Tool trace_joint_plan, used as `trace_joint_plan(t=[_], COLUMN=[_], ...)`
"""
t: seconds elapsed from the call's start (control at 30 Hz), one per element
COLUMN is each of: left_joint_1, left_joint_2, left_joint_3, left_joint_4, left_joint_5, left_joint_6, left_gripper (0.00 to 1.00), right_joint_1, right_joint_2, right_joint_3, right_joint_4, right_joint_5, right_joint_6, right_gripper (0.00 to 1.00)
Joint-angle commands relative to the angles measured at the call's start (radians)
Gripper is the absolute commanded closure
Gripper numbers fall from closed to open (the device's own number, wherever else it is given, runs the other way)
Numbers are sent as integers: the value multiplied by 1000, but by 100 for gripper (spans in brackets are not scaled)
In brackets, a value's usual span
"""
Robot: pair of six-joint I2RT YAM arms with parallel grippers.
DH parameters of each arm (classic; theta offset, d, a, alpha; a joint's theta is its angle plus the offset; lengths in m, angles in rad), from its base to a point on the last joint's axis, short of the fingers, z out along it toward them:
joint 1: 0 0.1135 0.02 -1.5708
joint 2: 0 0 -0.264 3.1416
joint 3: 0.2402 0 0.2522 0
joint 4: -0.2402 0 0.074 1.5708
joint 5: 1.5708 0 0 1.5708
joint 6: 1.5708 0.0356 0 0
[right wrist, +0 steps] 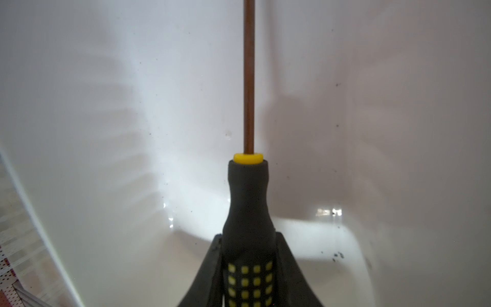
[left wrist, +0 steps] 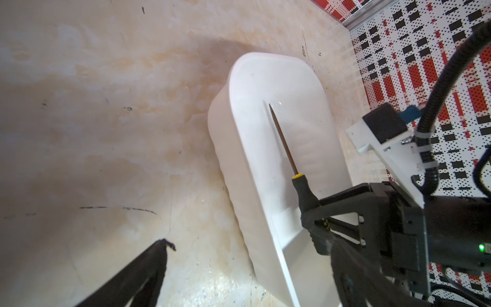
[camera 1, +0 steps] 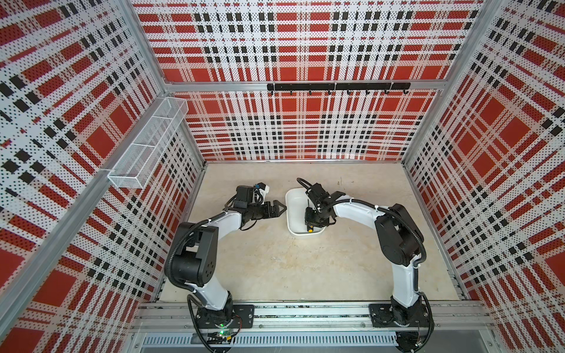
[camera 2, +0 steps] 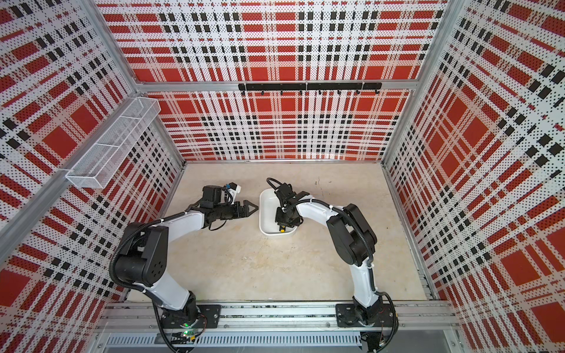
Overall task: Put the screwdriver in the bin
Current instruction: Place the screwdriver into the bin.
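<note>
Because the right gripper (right wrist: 248,236) has its two fingers (right wrist: 210,268) pressed onto the dotted black handle of the screwdriver (right wrist: 248,196), the tool goes wherever that arm goes, and it is now inside the bin (right wrist: 106,106). Seen from the left wrist, the screwdriver (left wrist: 283,138) runs along the long axis of the bin (left wrist: 265,69). Its thin shaft points toward the bin's far end, and its handle sits at the bin's near end with the right gripper (left wrist: 309,210) clamped on it. The shaft lies between the bin's two long walls and touches neither. Its tip looks low, close to the bin floor, though I cannot tell whether it touches. In a top view the yellow end cap of the screwdriver (camera 1: 310,231) peeks out just inside the near rim of the bin (camera 1: 292,198), under the right gripper (camera 1: 310,218).

What matters for the coming move is that the tool lies lengthwise within the bin. I judge that the jaws need only part and the arm lift straight out of the bin, without swinging the shaft against a wall. The left gripper (camera 1: 279,208) hangs just beside the bin's long side, outside it and not touching. Its jaws are apart.
</note>
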Motion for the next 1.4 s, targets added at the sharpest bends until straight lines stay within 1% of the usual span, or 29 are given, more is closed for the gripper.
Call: trace_joint_plan(t=[0.0, 0.07, 0.43, 0.57, 0.77, 0.9, 1.0, 1.03, 1.37], left_joint_1=[4, 4, 4, 5, 4, 4, 4, 4, 3], left_joint_2=[0, 0, -2, -2, -2, -2, -4, -6, -10], left_joint_3=[-14, -14, -11, -12, -12, -11, -12, -11, -11], left_joint_4=[12, 12, 6, 6, 4, 3, 0, 0, -4], left_joint_5=[13, 11, 12, 13, 13, 10, 8, 7, 2], left_joint_6=[7, 7, 10, 10, 10, 10, 10, 10, 10], left_gripper=[2, 2, 2, 2, 2, 2, 2, 2, 2], right_joint_1=[12, 14, 24, 26, 26, 27, 29, 29, 33], right_joint_2=[28, 36, 58, 60, 67, 70, 68, 67, 28], right_joint_3=[32, 42, 75, 83, 83, 87, 88, 88, 104], right_joint_4=[-14, -25, -54, -61, -58, -61, -65, -65, -88], right_joint_5=[43, 52, 76, 84, 86, 93, 98, 99, 125], right_joint_6=[-6, -9, -25, -28, -31, -34, -39, -40, -52], right_gripper=[97, 93, 79, 78, 70, 67, 58, 57, 55])
